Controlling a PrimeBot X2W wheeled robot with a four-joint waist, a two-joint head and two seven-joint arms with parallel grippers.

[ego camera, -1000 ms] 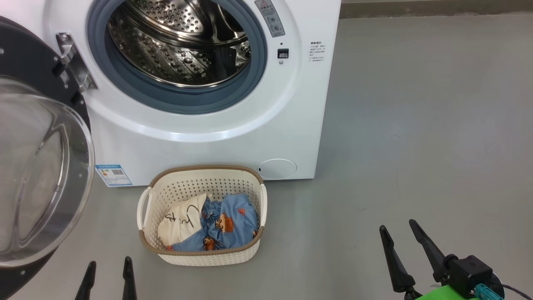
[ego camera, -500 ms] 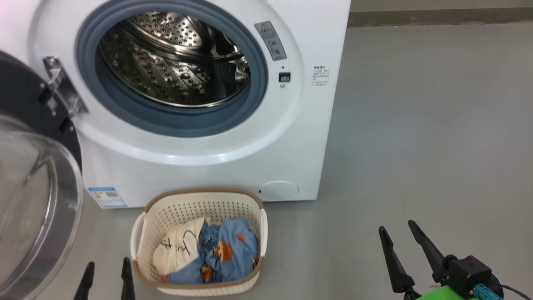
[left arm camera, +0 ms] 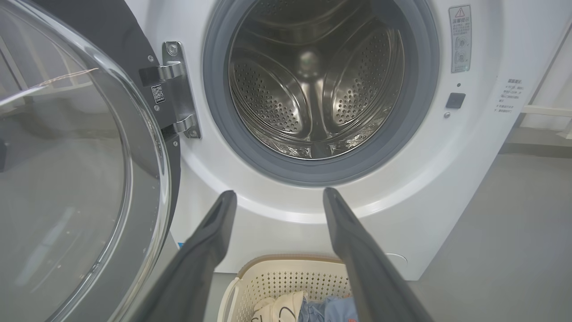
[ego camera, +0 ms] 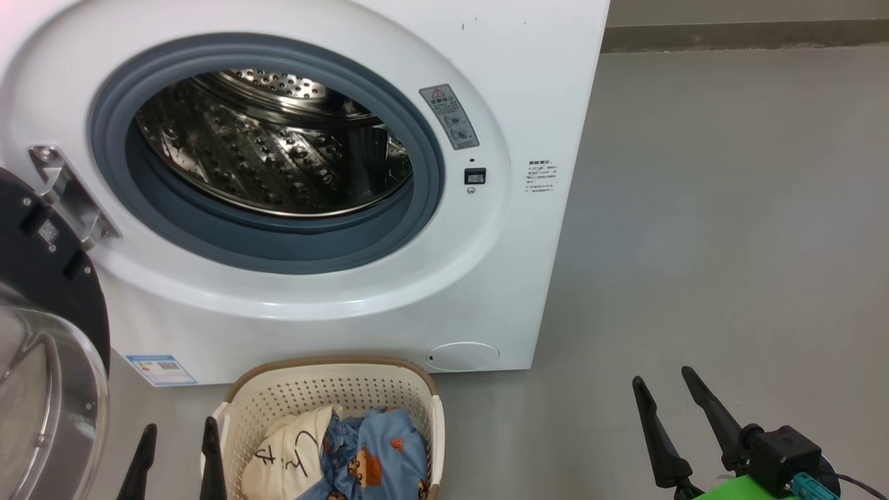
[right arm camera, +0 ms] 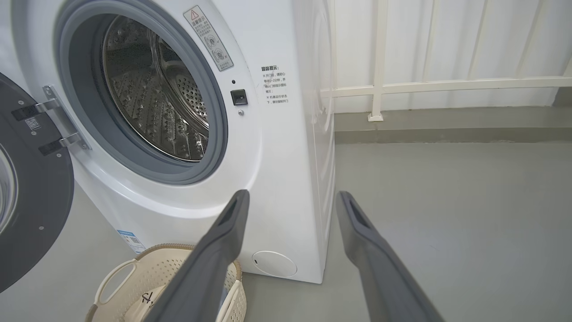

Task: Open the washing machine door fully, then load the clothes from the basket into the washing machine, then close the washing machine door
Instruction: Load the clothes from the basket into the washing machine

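Note:
The white washing machine (ego camera: pixel 528 90) (left arm camera: pixel 447 188) (right arm camera: pixel 286 147) stands ahead, its steel drum (ego camera: pixel 271 153) (left arm camera: pixel 313 85) bare. The washing machine door (ego camera: pixel 42 368) (left arm camera: pixel 76 179) (right arm camera: pixel 27 201) hangs swung wide on the left hinge. In front sits the cream basket (ego camera: pixel 326 389) (left arm camera: pixel 286 277) (right arm camera: pixel 129 277) holding the clothes: a cream garment with black lettering (ego camera: pixel 285 458) and a blue bear-print garment (ego camera: pixel 382 458). My left gripper (ego camera: pixel 178 437) (left arm camera: pixel 277 197) is open just left of the basket. My right gripper (ego camera: pixel 661 382) (right arm camera: pixel 290 197) is open over the floor to the right, holding nothing.
Grey floor (ego camera: pixel 729 208) stretches to the right of the machine. A white railing (right arm camera: pixel 424 85) and a low kerb (right arm camera: pixel 447 129) run behind. A blue label (ego camera: pixel 161 369) and a round white flap (ego camera: pixel 462 355) mark the machine's lower front.
I have moved closer, so the machine and basket sit lower in the picture. Both grippers are a little lower and stay open.

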